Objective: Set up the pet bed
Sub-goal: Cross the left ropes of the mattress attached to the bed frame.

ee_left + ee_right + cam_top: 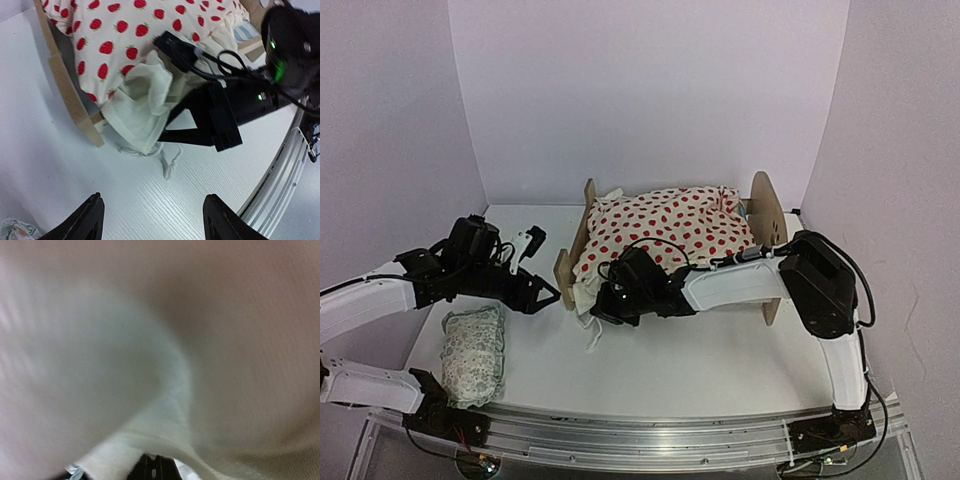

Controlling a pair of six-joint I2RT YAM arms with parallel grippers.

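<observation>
The plywood pet bed (763, 214) stands at the back of the table, rounded headboard on the right, footboard (570, 262) on the left. The cream blanket with red dots (670, 232) lies over it. A bit of striped mattress (245, 33) shows in the left wrist view. My right gripper (602, 304) is shut on the blanket's cream ruffle (142, 117) at the foot end, seen in the left wrist view (167, 127). Blurred cloth fills the right wrist view above its fingers (156, 467). My left gripper (542, 299) is open and empty over bare table (157, 220), left of the footboard (70, 95).
The small green-patterned pillow (475, 352) lies at the front left. A white cord (167, 157) from the blanket trails on the table near the foot end. A metal rail (650, 440) runs along the near edge. White walls close in the back and sides.
</observation>
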